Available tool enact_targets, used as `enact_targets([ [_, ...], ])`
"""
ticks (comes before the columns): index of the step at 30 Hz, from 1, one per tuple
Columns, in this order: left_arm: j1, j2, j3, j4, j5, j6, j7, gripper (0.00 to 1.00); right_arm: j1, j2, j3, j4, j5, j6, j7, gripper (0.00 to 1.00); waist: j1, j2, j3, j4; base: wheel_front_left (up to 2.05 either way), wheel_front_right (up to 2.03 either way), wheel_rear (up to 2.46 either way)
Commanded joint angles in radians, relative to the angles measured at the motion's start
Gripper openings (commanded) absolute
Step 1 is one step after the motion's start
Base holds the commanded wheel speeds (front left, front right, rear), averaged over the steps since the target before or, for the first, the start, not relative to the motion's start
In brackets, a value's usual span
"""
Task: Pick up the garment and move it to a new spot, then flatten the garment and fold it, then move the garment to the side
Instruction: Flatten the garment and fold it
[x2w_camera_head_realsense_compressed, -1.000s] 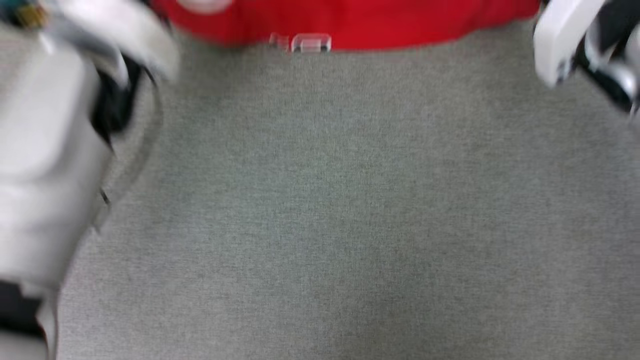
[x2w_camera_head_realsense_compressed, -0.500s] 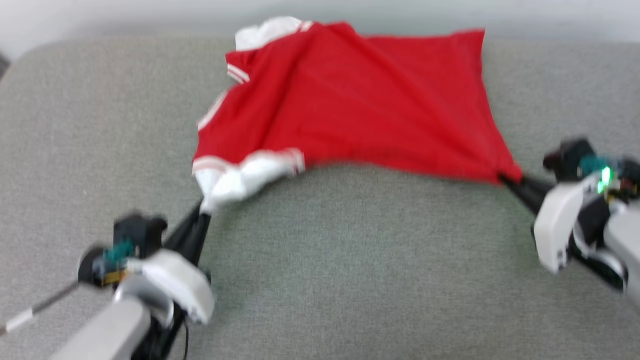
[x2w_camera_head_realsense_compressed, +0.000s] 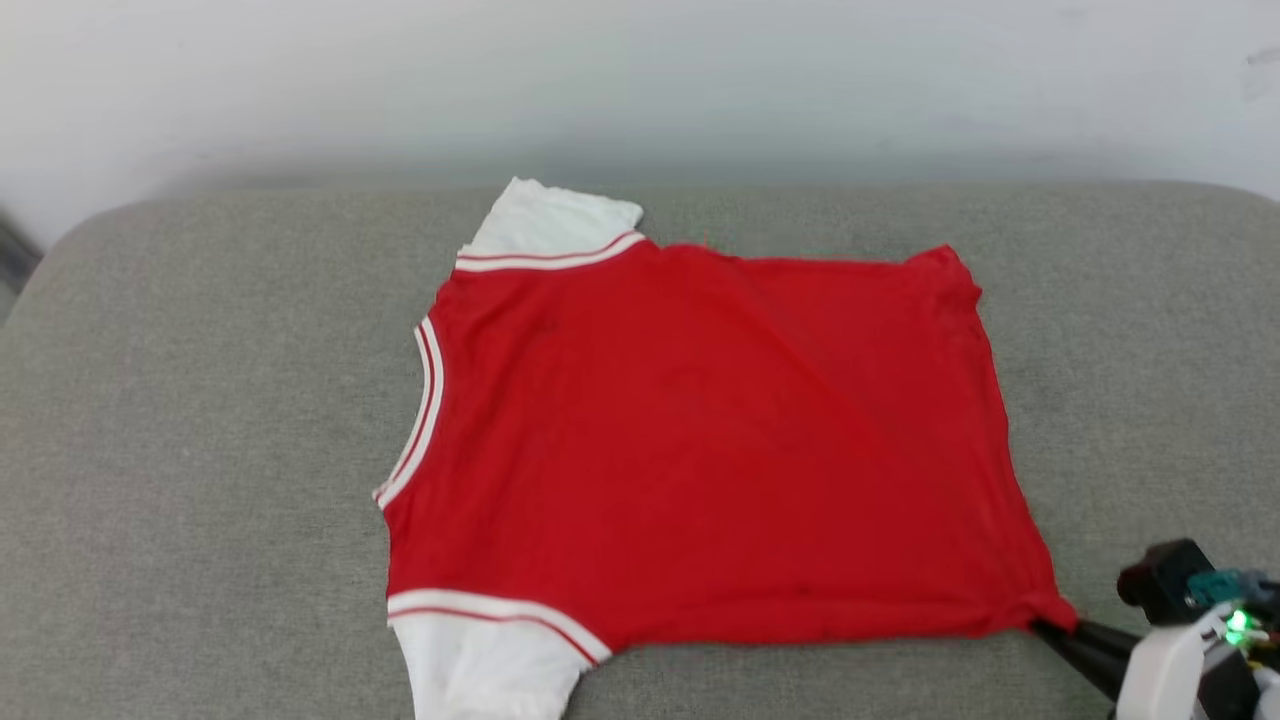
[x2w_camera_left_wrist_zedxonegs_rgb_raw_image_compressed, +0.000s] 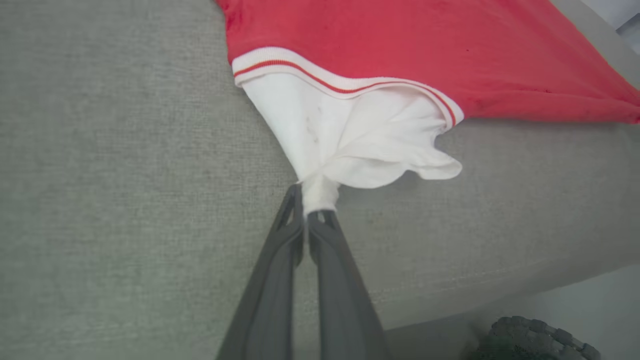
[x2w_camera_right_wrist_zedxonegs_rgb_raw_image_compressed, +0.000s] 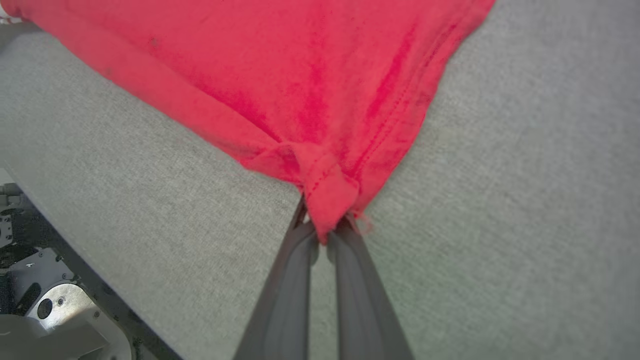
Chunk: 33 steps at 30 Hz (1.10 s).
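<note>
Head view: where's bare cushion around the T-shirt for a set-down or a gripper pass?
Widest free patch: grey cushion left of the T-shirt collar, out to the rounded edge. Narrower strip right of the hem. Thin band behind the far sleeve. Crowded: near edge, where left gripper and right gripper pinch sleeve and hem corner.

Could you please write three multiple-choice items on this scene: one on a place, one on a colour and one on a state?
1. Where does the left tool grip the garment? A. white sleeve B. neckline C. red hem
2. What colour is the surface under the garment? A. blue B. grey C. brown
3. What is the right tool's state? A. open B. shut on a red corner C. shut on nothing
Answers: 1 A, white cloth is pinched in it; 2 B, grey fabric lies all around the garment; 3 B, red cloth is bunched in its closed tip.
</note>
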Motion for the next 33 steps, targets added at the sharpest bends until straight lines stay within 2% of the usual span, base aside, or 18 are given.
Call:
enact_targets([
  [1,0.022,0.007,0.001,-0.008,-0.004,0.010,-0.006,0.00,0.032,-0.013,-0.015,-0.010,0.003,-0.001,0.002,0.00,0.0003,-0.0001,-0.013,0.000,0.00,0.00,0.00],
  [8,0.083,0.020,0.018,-0.049,-0.014,0.038,-0.022,0.00,0.160,-0.041,-0.120,-0.101,-0.010,-0.001,0.057,0.00,0.0003,-0.0001,-0.027,0.003,0.00,0.00,0.00],
  [18,-0.103,0.061,0.047,-0.044,0.058,0.013,0.013,0.00,0.148,0.007,-0.328,-0.188,-0.078,-0.001,0.142,0.00,0.0003,-0.0001,0.005,0.001,0.00,0.00,0.00],
  [26,-0.346,0.071,0.072,0.008,0.115,-0.055,0.072,0.00,0.071,0.061,-0.445,-0.221,-0.135,-0.001,0.215,0.00,0.0003,-0.0001,0.102,-0.014,0.00,0.00,0.00],
  [33,-0.526,0.059,0.071,0.100,0.153,-0.121,0.115,0.00,-0.011,0.100,-0.472,-0.212,-0.160,-0.001,0.274,0.00,0.0003,-0.0001,0.194,-0.036,0.00,0.00,0.00],
])
